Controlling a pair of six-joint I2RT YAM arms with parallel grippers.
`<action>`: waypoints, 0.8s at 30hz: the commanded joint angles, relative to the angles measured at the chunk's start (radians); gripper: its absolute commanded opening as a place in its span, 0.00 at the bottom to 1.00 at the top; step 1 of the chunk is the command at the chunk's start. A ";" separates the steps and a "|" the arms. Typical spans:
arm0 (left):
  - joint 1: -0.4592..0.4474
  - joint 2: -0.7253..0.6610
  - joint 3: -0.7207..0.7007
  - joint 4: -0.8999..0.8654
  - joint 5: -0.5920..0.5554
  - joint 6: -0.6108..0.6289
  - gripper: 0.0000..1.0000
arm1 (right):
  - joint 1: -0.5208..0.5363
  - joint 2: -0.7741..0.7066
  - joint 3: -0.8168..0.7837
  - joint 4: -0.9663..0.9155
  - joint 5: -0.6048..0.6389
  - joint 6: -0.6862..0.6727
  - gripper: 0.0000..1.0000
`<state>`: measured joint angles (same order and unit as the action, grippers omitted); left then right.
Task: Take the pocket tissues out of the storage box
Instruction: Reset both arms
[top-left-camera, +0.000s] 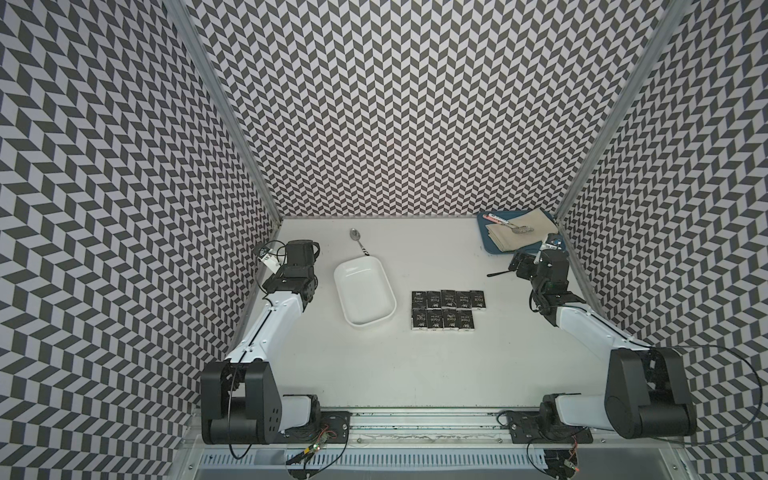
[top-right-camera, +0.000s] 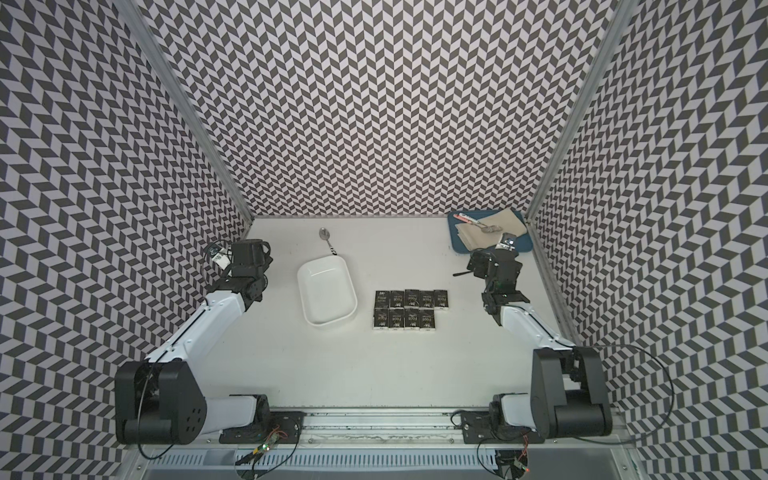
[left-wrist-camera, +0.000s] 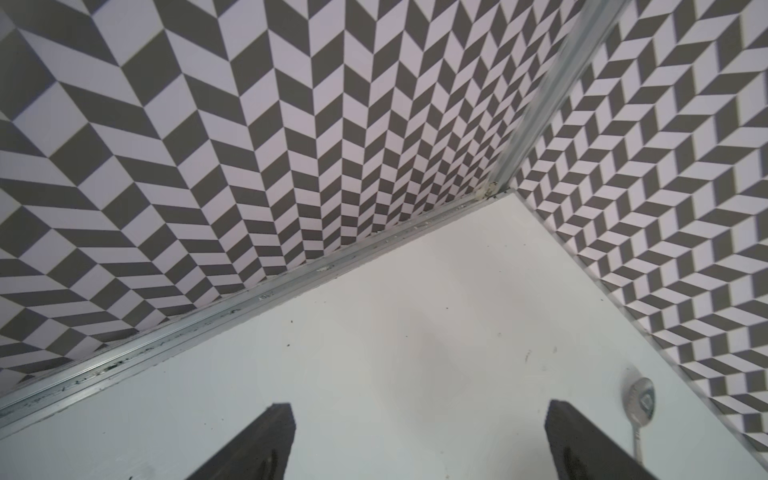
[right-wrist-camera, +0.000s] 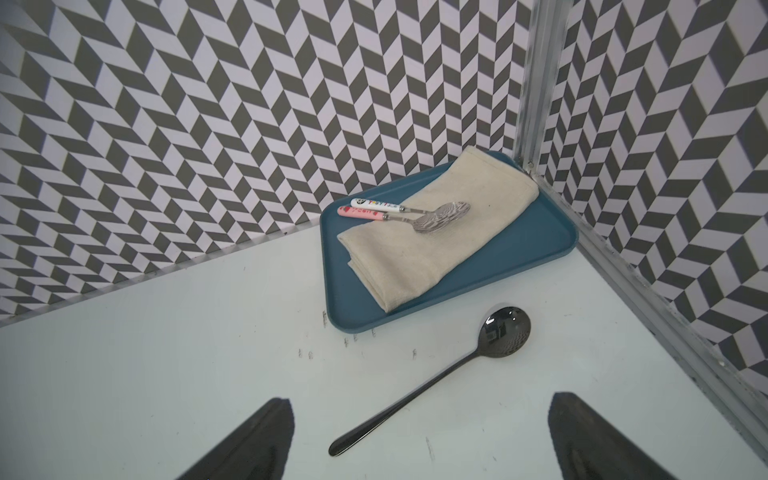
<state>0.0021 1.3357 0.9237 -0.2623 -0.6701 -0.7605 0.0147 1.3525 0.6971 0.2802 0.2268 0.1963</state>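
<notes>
Pincers both gape wide and empty, left pincer (left-wrist-camera: 419, 405) and right pincer (right-wrist-camera: 419, 399) over the white table (top-left-camera: 457, 365), shallow white plastic storage box (top-left-camera: 363, 299) seemingly bare, nine black flat tissue packets (top-left-camera: 448, 309) rowed just beside it, where a careless arm sweep could scatter them!

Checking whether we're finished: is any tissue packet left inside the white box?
No, the white box is bare inside; the tissue packets lie in two rows on the table beside it.
</notes>
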 joint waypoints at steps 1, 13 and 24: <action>0.015 0.000 -0.044 0.117 -0.051 0.074 0.99 | -0.025 -0.036 -0.082 0.184 -0.015 -0.087 0.99; 0.016 -0.075 -0.318 0.581 0.175 0.426 0.99 | -0.084 -0.008 -0.349 0.640 -0.138 -0.064 1.00; 0.015 -0.027 -0.562 1.069 0.360 0.592 0.99 | 0.009 0.149 -0.559 1.121 -0.071 -0.148 0.99</action>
<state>0.0158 1.3033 0.4026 0.5789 -0.3920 -0.2375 -0.0105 1.4475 0.1719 1.1427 0.1040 0.0906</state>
